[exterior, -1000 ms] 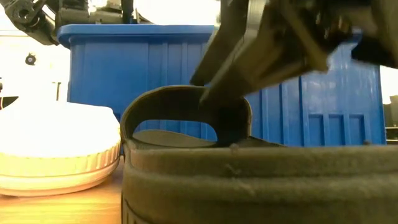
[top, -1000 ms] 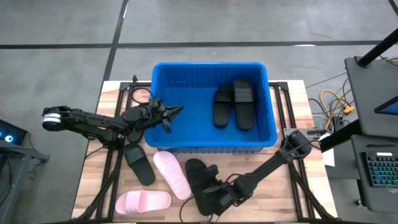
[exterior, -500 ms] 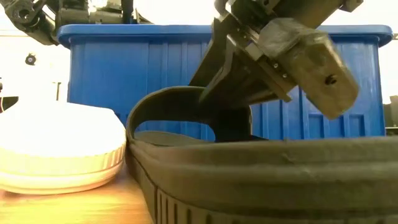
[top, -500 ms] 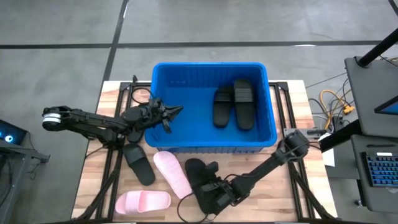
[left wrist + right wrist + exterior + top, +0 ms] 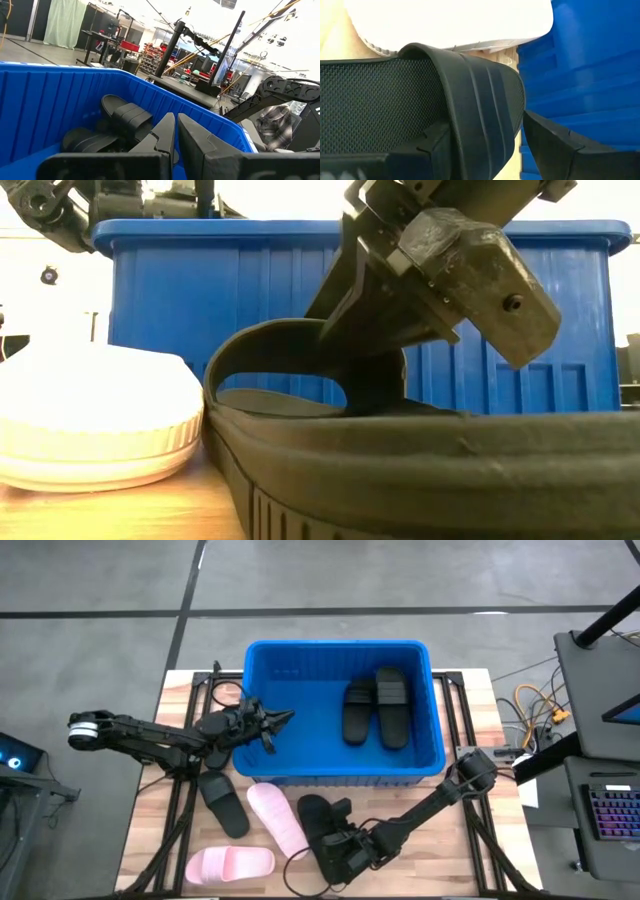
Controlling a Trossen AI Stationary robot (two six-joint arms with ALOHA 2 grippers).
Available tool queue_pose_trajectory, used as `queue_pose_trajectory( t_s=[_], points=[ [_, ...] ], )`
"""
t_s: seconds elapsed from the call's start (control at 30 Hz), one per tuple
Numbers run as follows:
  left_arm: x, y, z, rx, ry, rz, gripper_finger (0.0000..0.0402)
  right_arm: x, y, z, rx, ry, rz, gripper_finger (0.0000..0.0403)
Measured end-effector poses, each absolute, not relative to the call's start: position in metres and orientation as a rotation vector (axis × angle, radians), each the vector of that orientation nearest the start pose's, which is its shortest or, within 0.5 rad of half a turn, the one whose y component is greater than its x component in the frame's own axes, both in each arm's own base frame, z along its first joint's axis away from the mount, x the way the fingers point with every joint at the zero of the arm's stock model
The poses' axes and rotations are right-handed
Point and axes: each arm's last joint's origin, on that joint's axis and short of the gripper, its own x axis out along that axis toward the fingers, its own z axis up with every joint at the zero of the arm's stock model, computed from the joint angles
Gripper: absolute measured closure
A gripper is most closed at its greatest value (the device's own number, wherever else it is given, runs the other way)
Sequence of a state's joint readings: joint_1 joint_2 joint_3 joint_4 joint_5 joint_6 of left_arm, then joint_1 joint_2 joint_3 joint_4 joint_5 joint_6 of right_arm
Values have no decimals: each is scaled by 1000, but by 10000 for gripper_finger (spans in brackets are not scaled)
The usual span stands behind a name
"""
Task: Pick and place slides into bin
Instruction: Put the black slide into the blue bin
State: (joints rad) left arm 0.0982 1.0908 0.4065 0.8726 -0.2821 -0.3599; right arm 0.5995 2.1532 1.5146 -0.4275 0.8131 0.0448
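Observation:
A blue bin (image 5: 258,660) stands at the table's far middle with two black slides (image 5: 376,705) lying in it. On the table in front of the bin lie a black slide (image 5: 222,802), a pink slide (image 5: 277,820) and a second pink slide (image 5: 230,863). My right gripper (image 5: 338,845) is part open around another black slide (image 5: 318,825) near the front edge; this slide fills the low view (image 5: 420,470). My left gripper (image 5: 285,718) is shut and empty, hovering over the bin's left wall. My right gripper has the black slide's wide strap (image 5: 485,100) between its two fingers, one finger (image 5: 427,145) under the strap over the footbed and the other (image 5: 550,140) outside it. The fingers come slanting down from the table's right. The slide lies flat on the wood.
The bin's near wall (image 5: 250,290) rises right behind the slide at my right gripper. A pink slide (image 5: 90,415) lies just left of it in the low view. Cables and a black stand (image 5: 600,670) sit off the table's right edge.
My right gripper has tipped and turned a little while staying part open around the strap. The black slide has turned a little with it, and its near edge stands about as high as before in the low view. The left arm has kept still.

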Motion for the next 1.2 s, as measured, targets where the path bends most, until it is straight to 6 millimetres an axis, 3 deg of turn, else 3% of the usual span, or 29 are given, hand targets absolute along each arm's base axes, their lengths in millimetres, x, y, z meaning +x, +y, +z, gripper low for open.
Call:
queue_pose_trajectory(
  t_s=[0.37, 1.2],
  points=[
    [218, 29, 247, -372, -255, 341, 395, 375, 231, 149, -651, 806, -210, 202],
    [218, 29, 247, -372, -255, 342, 395, 375, 231, 149, -649, 811, -202, 350]
  ],
)
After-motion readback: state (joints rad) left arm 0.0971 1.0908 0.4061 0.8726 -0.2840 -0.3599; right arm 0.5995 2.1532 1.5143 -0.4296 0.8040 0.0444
